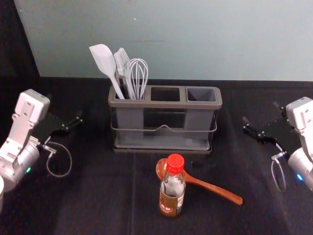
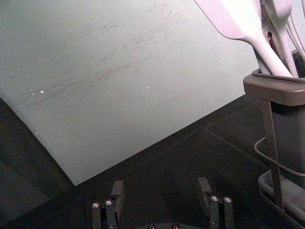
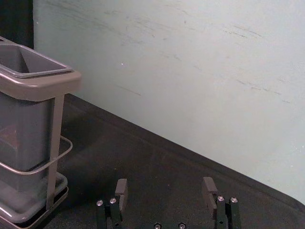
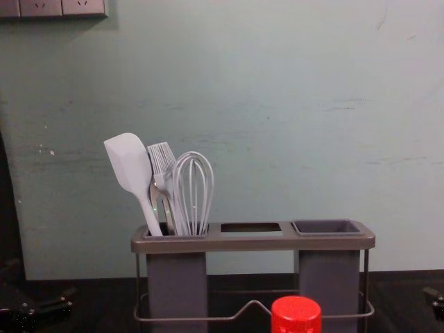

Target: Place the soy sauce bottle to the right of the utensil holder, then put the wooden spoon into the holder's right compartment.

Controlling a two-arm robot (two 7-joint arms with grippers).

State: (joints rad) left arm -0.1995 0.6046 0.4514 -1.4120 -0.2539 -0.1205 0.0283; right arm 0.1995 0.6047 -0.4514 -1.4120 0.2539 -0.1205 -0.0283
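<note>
In the head view the soy sauce bottle (image 1: 172,188), red-capped, stands upright in front of the utensil holder (image 1: 166,104). Behind it the wooden spoon (image 1: 212,188) lies on the table, bowl to the left, partly hidden by the bottle. The holder's right compartment (image 1: 201,94) is empty. My left gripper (image 1: 73,122) is left of the holder, and my right gripper (image 1: 261,121) is to its right. In the left wrist view the left gripper (image 2: 161,195) is open with nothing between its fingers; likewise the right gripper (image 3: 166,195) in the right wrist view. The red cap (image 4: 296,315) shows in the chest view.
A white spatula (image 1: 103,62), a brush (image 1: 122,61) and a whisk (image 1: 137,78) stand in the holder's left compartment. Behind the black-covered table (image 1: 98,196) rises a pale wall (image 1: 195,39). Wall sockets (image 4: 52,7) are at the chest view's upper left.
</note>
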